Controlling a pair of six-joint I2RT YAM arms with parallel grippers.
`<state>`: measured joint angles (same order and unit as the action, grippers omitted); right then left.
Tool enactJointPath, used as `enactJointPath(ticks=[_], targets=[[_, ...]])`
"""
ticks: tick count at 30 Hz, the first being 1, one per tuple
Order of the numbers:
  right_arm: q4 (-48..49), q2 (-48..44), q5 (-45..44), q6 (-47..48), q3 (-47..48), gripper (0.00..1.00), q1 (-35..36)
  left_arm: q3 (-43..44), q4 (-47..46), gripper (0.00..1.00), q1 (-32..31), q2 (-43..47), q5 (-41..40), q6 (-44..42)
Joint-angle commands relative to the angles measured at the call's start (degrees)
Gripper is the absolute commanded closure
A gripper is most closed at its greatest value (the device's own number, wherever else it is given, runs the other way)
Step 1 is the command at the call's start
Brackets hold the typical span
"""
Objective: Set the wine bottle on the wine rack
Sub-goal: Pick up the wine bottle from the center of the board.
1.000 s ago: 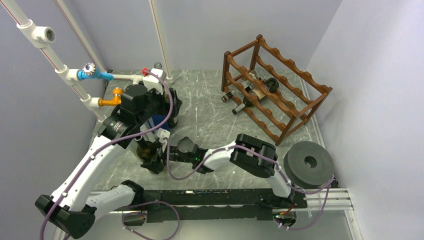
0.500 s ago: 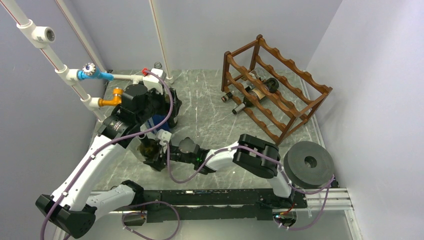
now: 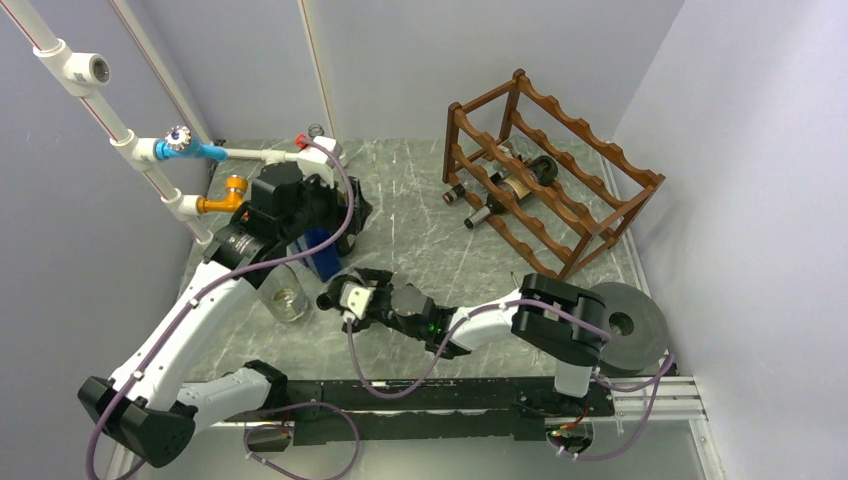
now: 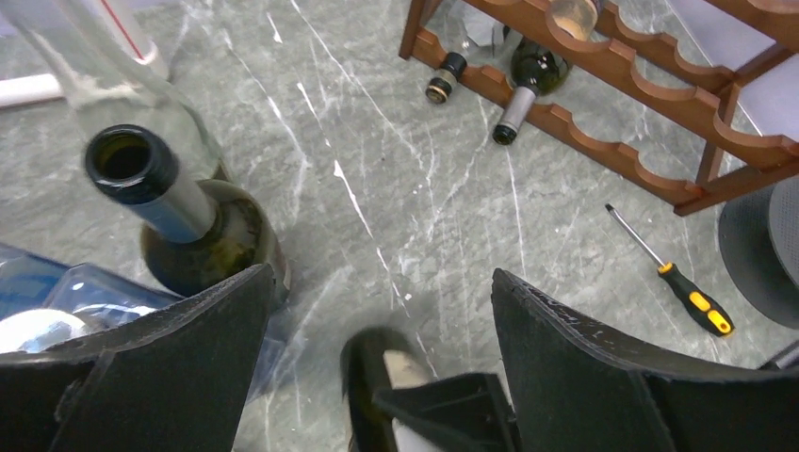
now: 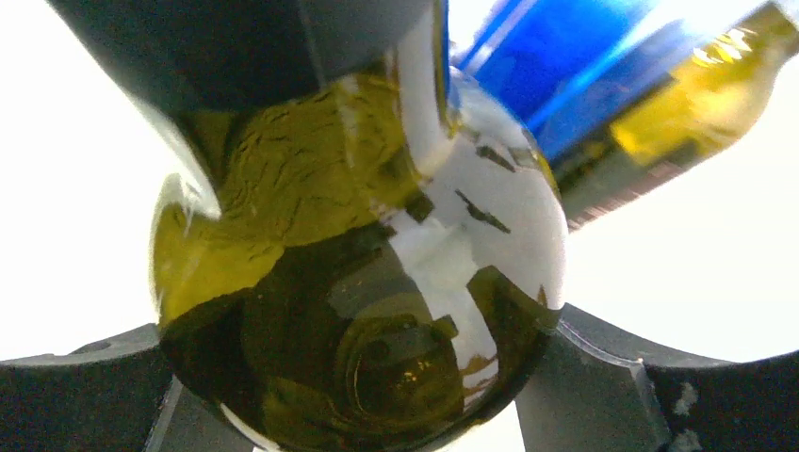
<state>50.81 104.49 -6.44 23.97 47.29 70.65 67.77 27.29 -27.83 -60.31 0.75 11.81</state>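
Olive-green glass wine bottle [image 5: 377,282] pinched in right gripper [image 3: 345,296], left gripper [image 4: 382,301] spread, empty; not yet carried to dark reddish-brown scalloped wooden rack [image 3: 585,126]

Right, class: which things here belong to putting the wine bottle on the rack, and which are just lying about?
Belong: wine bottle, held in the right fingers; wine rack.
Lying about: screwdriver; grey disc; blue box; upright open bottle; bottles already racked.
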Motion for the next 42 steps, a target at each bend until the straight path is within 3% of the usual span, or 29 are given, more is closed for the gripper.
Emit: enactJointPath(ticks=[1,6,10,16,20,24,29,38,42], targets=[[8.1,-2.0,-12.4,18.3,-6.1,1.0,-0.2,3.3,-1.0,0.1,0.2,-2.9,5.6,1.3],[11.6,-3.8,-13.0,23.1,-11.1,1.0,-1.8,4.2,0.6,0.1,-1.5,-5.3,6.9,1.6],[6.2,-9.0,-8.9,21.2,-13.9,1.0,-4.7,2.5,3.0,0.13,-2.2,-5.6,10.6,5.1],[4.7,-15.0,-5.6,20.2,-18.2,1.0,-7.6,-8.1,7.7,0.13,-2.0,2.8,16.6,11.2],[4.8,-17.0,-4.9,20.9,-20.4,1.0,-8.5,-10.9,12.3,0.16,-2.0,6.8,22.0,13.4],[3.8,-17.9,-3.2,21.5,-21.2,1.0,-9.7,-14.1,11.0,0.18,-2.0,8.7,23.4,16.2],[3.9,-17.8,-2.2,22.1,-22.0,1.0,-9.7,-14.6,10.7,0.18,-2.1,4.3,31.2,15.1],[0.7,-17.8,-1.3,23.0,-20.9,1.0,-9.7,-15.6,12.5,0.36,-2.1,-0.4,36.2,11.8],[0.7,-17.0,-1.7,23.9,-20.7,1.0,-9.7,-16.3,13.5,0.31,-2.2,-0.5,39.2,10.2]])
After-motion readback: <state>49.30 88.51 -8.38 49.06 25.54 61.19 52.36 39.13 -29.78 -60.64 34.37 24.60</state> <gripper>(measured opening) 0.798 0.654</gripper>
